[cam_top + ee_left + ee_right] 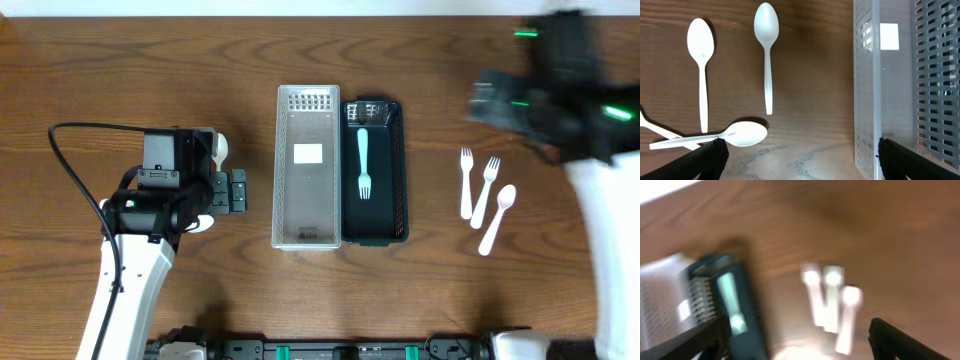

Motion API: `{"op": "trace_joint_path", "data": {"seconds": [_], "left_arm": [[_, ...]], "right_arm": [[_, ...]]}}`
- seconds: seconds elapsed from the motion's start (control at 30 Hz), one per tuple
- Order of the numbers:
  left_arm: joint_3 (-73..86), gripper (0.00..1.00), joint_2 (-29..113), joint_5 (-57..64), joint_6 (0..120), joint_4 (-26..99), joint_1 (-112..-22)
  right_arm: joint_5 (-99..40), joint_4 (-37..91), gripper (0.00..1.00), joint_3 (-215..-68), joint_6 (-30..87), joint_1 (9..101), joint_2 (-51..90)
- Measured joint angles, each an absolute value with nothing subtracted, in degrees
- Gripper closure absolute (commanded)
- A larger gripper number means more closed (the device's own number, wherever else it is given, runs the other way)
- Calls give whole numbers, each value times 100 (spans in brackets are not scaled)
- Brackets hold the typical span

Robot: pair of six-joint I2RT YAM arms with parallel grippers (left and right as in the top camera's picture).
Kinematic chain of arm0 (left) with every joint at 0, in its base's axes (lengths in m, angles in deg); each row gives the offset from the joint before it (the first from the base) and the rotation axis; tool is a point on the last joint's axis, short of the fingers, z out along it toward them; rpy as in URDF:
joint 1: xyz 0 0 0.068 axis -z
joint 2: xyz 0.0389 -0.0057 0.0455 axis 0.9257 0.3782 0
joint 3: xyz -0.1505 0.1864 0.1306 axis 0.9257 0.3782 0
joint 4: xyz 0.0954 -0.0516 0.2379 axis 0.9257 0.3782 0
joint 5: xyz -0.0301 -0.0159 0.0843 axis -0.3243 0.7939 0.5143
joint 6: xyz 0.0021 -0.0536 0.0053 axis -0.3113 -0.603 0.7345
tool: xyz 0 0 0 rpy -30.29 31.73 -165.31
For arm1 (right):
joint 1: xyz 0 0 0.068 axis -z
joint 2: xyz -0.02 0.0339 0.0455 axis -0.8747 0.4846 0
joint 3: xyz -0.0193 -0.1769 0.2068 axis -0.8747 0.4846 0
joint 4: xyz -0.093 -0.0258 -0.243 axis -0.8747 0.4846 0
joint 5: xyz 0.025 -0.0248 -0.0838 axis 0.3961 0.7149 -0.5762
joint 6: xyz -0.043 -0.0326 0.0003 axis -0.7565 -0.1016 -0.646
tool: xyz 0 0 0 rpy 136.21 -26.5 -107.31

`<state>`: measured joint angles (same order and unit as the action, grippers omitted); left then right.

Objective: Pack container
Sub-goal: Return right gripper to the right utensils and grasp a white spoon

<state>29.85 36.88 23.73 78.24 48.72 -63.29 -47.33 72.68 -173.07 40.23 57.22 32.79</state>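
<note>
Nothing legible in any view right now
One white label shows on the pale slotted container, just left of the dark container, and it reads as a plain white rectangle from overhead and through the wall in the left wrist view; the right wrist view is too blurred to make out any lettering
</note>
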Motion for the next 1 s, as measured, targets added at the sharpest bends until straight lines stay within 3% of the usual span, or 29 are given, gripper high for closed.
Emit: {"op": "trace_joint_path", "data": {"seconds": [0.13, 0.33, 0.6, 1.0], "left_arm": [[2985, 2, 3688, 2375, 7824, 4870, -6329], [2985, 1, 3688, 2375, 7824, 4868, -6329], [2985, 2, 3690, 2375, 7824, 4870, -6329], [2985, 2, 3688, 2375, 7824, 4872, -6329]], "right_arm": [[-4733, 7410, 1, -16892, 4014, 6953, 3128], [-4235, 6365, 6, -15032, 3975, 7917, 3349], [-3728, 4897, 9, -13030, 3971, 7991, 3519], [-3619, 4110, 10, -12391, 3973, 7980, 4160]]}}
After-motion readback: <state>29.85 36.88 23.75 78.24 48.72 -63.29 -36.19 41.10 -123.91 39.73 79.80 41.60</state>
